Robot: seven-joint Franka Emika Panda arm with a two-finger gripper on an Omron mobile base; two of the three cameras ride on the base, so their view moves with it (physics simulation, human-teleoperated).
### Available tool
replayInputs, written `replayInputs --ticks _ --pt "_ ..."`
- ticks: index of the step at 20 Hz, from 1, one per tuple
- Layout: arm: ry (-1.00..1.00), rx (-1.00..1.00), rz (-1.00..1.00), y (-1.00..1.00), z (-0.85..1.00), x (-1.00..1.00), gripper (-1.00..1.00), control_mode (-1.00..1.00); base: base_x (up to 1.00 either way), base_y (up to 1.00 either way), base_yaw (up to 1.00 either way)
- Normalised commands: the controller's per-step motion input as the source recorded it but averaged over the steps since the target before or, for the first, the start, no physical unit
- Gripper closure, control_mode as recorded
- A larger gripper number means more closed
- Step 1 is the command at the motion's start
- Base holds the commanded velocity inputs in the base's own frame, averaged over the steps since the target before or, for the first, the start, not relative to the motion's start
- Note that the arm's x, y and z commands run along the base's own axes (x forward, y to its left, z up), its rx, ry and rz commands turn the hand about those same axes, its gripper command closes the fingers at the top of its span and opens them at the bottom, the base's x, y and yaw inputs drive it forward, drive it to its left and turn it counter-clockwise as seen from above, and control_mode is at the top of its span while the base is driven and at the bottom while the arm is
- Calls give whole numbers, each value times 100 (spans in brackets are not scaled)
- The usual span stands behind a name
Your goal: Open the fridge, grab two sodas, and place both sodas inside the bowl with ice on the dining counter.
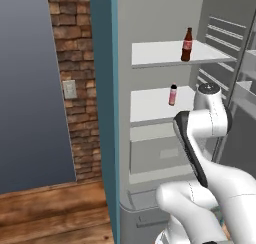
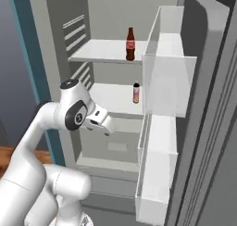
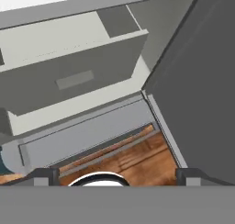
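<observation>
I have the fridge (image 1: 160, 33) standing open in front of me, its grey door (image 2: 208, 104) swung out to my right with white door bins (image 2: 164, 81) on the inner face. On the upper white shelf (image 1: 155, 53) the dark cola bottle (image 1: 187, 44) with the red label stands upright near the shelf's right part, alone there; in the right base view I see the same bottle (image 2: 130, 44) close to the door bins. One shelf down (image 1: 150, 103), the shorter pink-red bottle (image 1: 173, 94) with the dark cap stands upright, also by itself, toward the front edge. Below that shelf I see a closed grey drawer (image 1: 152, 155) and the bottom ledge of the cabinet. The fridge's side is edged in teal (image 1: 102, 88); left of it is a brick wall strip (image 1: 75, 63) with a pale switch plate (image 1: 69, 89), then a plain blue-grey wall (image 1: 25, 88), and a wooden plank floor (image 1: 50, 213) at the bottom. My gripper (image 3: 114, 175) points down into the lower fridge: the hand view looks over the drawer front and the wood floor by the door's foot, and the two finger tips (image 3: 43, 175) stand wide apart with nothing between them. The hand hangs in front of the lower shelf, well apart from both bottles.
</observation>
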Motion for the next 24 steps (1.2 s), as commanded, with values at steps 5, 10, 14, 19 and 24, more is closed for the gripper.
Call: replayInputs --ticks 5,10,14,19,24 --pt "0 0 0 0 0 0 -100 100 68 -16 23" --pt "-4 3 9 -23 6 35 -100 -100 31 -7 8" --pt "-13 4 11 -25 15 41 -100 -100 0 0 0" --pt "-9 1 11 -11 -15 59 -100 -100 0 0 0" --pt "-25 1 15 -29 -47 37 -100 -100 0 0 0"
